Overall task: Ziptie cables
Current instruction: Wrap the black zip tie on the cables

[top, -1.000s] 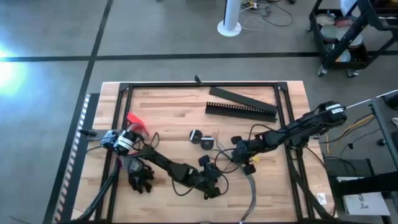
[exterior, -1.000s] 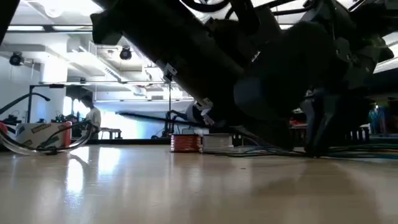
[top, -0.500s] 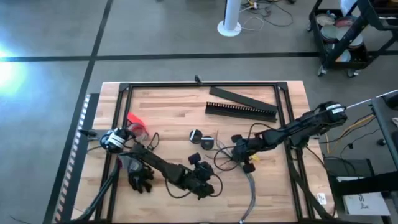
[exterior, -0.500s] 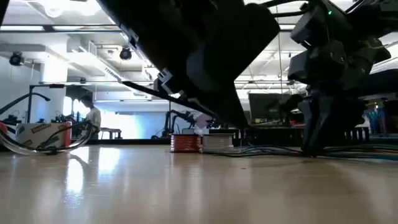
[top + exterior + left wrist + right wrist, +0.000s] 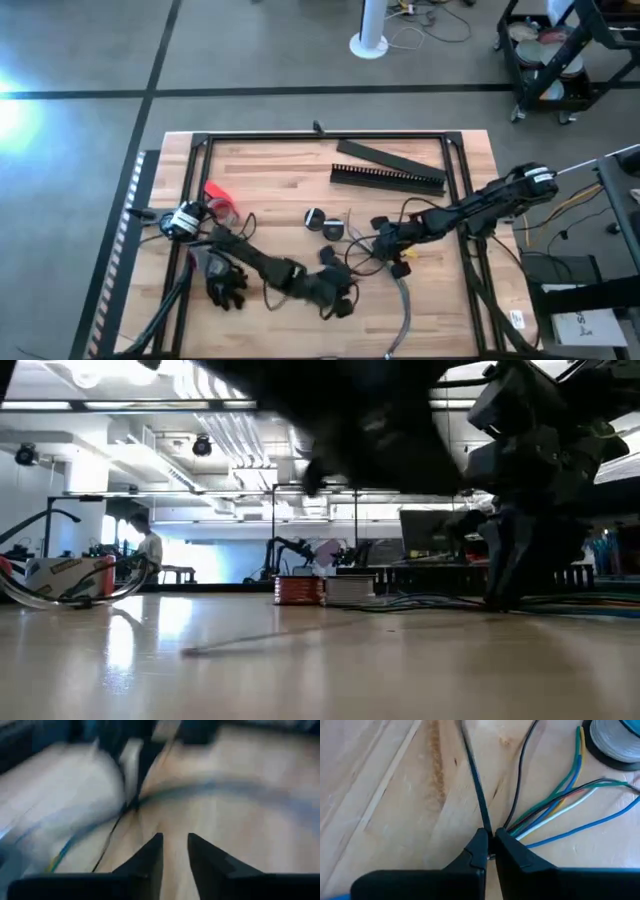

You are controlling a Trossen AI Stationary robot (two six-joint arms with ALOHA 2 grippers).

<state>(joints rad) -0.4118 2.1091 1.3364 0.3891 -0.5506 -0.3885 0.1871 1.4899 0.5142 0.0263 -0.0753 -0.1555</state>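
**Right hand pinches the ziptie at the wires; left hand comes in empty**

Nearest the front edge of the tabletop (image 5: 260,170), the left hand (image 5: 338,298) hangs low with its fingers (image 5: 150,857) a narrow gap apart and nothing between them; its wrist view is smeared, so what lies just ahead of it is hard to read; a grey cable (image 5: 403,305) runs off toward the front edge beside it. A little farther in, the right hand (image 5: 383,243) is closed tight on a thin black strip, by my reading the ziptie (image 5: 475,780), right where a bunch of coloured wires (image 5: 555,800) and a black wire (image 5: 522,765) meet its fingertips. Beyond, two black discs (image 5: 322,222) lie mid-table, and the comb-toothed duct (image 5: 388,178) and a flat bar (image 5: 385,155) near the far edge.

The step in hand looks like bringing the strip to the bundle; next the left hand likely must take the free end and loop it round the wires, which calls for a careful approach, since the strip is thin and the wires are crowded.
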